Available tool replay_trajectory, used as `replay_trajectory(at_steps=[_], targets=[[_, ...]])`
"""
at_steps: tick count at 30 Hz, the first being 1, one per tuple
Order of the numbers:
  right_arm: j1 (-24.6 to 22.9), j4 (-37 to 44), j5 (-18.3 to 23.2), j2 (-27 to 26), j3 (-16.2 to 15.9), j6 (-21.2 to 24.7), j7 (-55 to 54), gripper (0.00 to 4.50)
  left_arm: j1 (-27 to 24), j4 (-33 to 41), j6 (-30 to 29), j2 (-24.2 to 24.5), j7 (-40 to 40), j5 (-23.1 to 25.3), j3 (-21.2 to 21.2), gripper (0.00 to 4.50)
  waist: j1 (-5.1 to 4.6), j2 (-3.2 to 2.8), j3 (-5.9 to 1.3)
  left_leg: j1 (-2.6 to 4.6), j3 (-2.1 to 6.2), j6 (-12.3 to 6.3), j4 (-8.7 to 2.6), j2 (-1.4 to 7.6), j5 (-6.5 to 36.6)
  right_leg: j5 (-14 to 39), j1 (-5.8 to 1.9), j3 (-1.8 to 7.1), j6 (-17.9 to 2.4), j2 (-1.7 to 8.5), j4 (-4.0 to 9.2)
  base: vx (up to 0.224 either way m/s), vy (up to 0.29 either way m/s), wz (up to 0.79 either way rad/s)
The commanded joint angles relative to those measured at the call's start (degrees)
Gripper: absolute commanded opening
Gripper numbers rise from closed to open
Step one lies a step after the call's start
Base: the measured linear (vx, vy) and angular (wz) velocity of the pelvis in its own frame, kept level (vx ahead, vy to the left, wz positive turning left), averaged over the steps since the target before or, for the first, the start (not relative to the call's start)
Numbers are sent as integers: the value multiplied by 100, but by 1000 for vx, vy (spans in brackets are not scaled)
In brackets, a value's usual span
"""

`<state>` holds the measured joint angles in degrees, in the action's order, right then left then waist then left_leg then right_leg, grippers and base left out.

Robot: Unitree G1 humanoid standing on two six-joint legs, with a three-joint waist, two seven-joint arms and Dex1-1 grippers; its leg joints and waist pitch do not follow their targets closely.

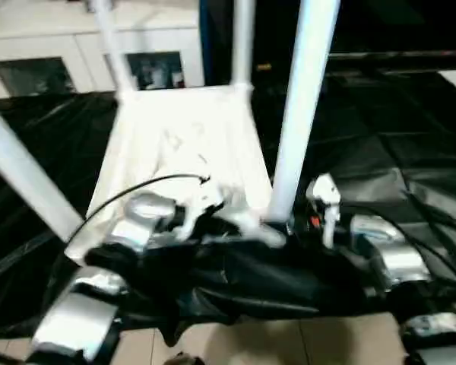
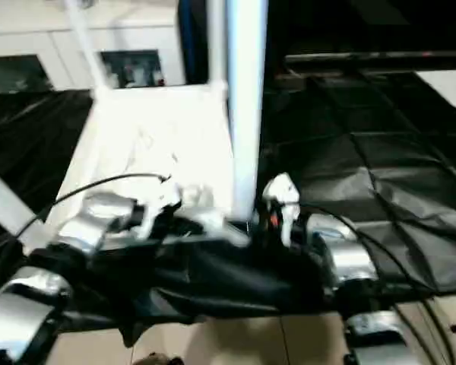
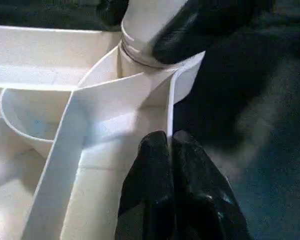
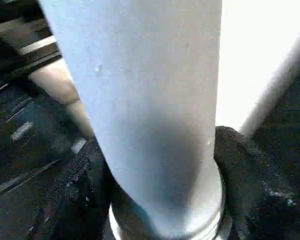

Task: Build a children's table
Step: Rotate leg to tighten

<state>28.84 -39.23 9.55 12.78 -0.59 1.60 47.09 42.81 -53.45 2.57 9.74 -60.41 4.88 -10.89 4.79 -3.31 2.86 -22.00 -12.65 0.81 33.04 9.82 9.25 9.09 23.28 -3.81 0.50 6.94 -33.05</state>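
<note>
While the tabletop [image 1: 182,144] lies underside-up on black drape [image 1: 380,152], the right gripper [image 4: 160,200] clamps an upright leg [image 1: 300,106]; the left gripper [image 3: 171,150] is pressed together

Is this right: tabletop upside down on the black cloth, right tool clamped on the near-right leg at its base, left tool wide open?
Not quite. The left tool is shut, pinched on the tabletop's edge wall, as the left wrist view shows. The rest holds: tabletop upside down on the black cloth, right tool clamped on the leg's base.
</note>
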Motion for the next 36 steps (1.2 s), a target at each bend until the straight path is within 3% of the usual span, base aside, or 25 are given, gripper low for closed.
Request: replay_trajectory(at_steps=[1,3,9,14,16,20,21,24,26,28,31,36], targets=[[12,-228,-184,-261,-106,10,-589,261,178,-26,-42,-286,680,-79,171,0,-36,70,-350,135,272,177,-481,318,2460,2496,-201,161,-1070,256,453,0,0,0],[64,-365,-273,-416,-43,-34,-1134,260,252,-112,-94,-441,1148,-24,187,0,-60,53,-355,153,251,105,-466,315,2436,2297,-170,176,-1095,249,472,0,0,0],[267,-765,-546,-867,33,-300,-2355,260,354,-293,-101,-872,1867,62,182,0,-122,63,-383,112,232,-56,-442,288,2162,1869,-201,161,-1183,225,444,0,0,0],[225,-703,-662,-897,-193,-557,-2049,260,308,-234,-57,-926,1688,28,133,0,-115,42,-396,97,215,-298,-416,285,1962,1843,-217,153,-1189,235,452,0,0,0],[242,-647,-549,-810,-121,-666,-1831,316,288,-204,11,-876,1476,-25,139,0,-112,50,-399,99,214,-323,-415,291,1967,1855,-224,147,-1190,230,451,0,0,0],[308,-622,-525,-544,-174,-832,-1400,346,206,-93,155,-723,898,-169,93,0,-101,60,-409,67,203,-423,-398,294,1756,1610,-247,144,-1270,233,412,0,0,0],[314,-603,-483,-498,-165,-841,-1249,371,180,-57,174,-687,745,-203,84,0,-101,96,-410,64,193,-451,-388,290,1738,1599,-250,142,-1281,227,410,0,0,0],[309,-518,-494,-279,-269,-880,-763,371,91,72,210,-531,269,-260,19,0,-52,73,-413,58,182,-561,-369,314,1605,1522,-254,132,-1365,230,384,0,0,0],[214,-143,-269,208,-439,-831,560,371,-73,291,164,-170,-683,-352,-99,0,3,83,-410,68,173,-635,-360,325,1574,1529,-256,135,-1393,231,376,0,0,0],[191,-37,-198,326,-473,-761,888,371,-113,356,110,-82,-937,-395,-129,0,63,62,-413,90,172,-659,-362,352,1531,1441,-231,151,-1415,221,358,0,0,0],[168,221,5,648,-542,-455,1757,371,-236,569,-72,223,-1674,-469,-252,0,97,66,-414,100,179,-584,-385,368,1571,1346,-228,157,-1476,212,323,0,0,0],[195,204,-61,858,-688,-358,2125,371,-308,694,-169,459,-2077,-443,-356,0,121,68,-411,119,172,-442,-395,372,1669,1349,-210,174,-1522,221,319,0,0,0]])
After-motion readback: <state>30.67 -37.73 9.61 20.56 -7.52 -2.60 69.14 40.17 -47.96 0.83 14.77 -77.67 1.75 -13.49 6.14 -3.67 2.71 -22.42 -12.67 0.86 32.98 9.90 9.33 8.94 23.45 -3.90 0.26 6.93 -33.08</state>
